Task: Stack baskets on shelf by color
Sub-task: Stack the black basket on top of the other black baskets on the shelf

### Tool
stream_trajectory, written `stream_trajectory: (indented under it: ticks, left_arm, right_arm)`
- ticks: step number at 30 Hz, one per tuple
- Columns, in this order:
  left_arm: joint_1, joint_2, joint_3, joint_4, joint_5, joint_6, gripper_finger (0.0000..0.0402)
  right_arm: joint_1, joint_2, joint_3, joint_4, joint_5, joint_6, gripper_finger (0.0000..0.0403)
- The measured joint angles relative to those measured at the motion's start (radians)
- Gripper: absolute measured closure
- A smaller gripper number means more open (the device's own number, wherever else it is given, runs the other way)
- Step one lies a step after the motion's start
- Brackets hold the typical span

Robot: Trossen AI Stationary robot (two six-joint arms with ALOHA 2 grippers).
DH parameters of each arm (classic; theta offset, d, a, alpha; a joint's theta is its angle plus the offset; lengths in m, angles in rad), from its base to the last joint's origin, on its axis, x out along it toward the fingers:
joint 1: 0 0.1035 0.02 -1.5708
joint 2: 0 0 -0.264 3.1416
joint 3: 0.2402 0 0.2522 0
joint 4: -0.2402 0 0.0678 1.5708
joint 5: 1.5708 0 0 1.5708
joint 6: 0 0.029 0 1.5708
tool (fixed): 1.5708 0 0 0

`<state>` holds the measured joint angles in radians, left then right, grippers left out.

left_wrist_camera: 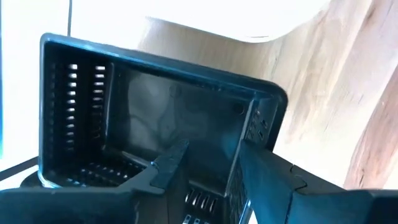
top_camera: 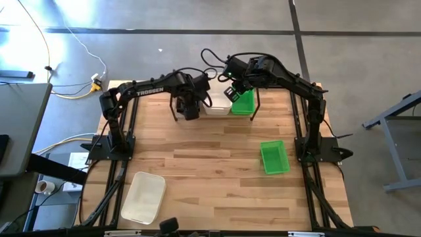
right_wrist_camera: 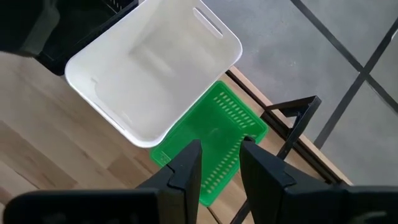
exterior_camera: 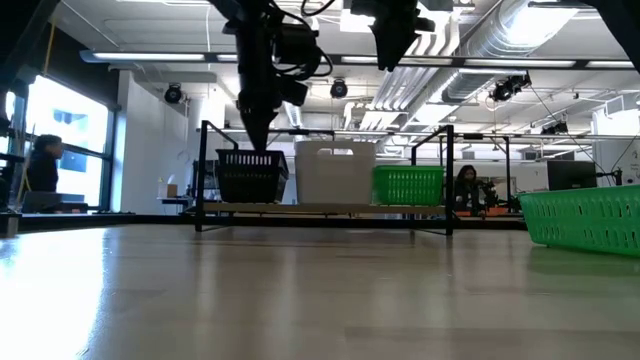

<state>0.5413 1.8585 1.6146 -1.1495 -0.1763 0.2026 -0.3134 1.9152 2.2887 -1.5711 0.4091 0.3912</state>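
On the shelf at the far edge of the bench sit three baskets: one black basket at left, one white basket in the middle, one green basket at right. A second green basket lies at the bench's right, and a second white basket sits near left. The left pincer straddles the black basket's wall, jaws narrowly parted. The right pincer hovers narrowly open over the shelved green basket.

left arm: dark, jointed links — white "TROSSEN" lettering along the forearm | right arm: same dark finish, black cable looping off its wrist | left gripper and right gripper: two flat, dark fingers each — angular, tapered tips
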Motion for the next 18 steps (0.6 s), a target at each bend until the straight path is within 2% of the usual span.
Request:
stream_trajectory:
  ticks: [5, 8, 14, 18]
  left_arm:
    - [0.004, 0.000, 0.008, -0.007, -0.062, 0.052, 0.0271]
    - [0.025, -0.012, 0.037, -0.024, -0.063, 0.040, 0.0271]
    - [0.040, -0.026, 0.093, -0.085, 0.089, -0.031, 0.0271]
    - [0.033, -0.019, 0.059, -0.097, 0.122, -0.047, 0.0271]
  right_arm:
    - [0.000, 0.000, 0.000, 0.000, -0.001, 0.012, 0.0306]
    - [0.000, 0.000, 0.000, 0.000, -0.017, 0.012, 0.0306]
    - [0.000, 0.000, 0.000, 0.000, -0.029, 0.013, 0.0306]
    - [0.000, 0.000, 0.000, 0.000, -0.040, 0.013, 0.0306]
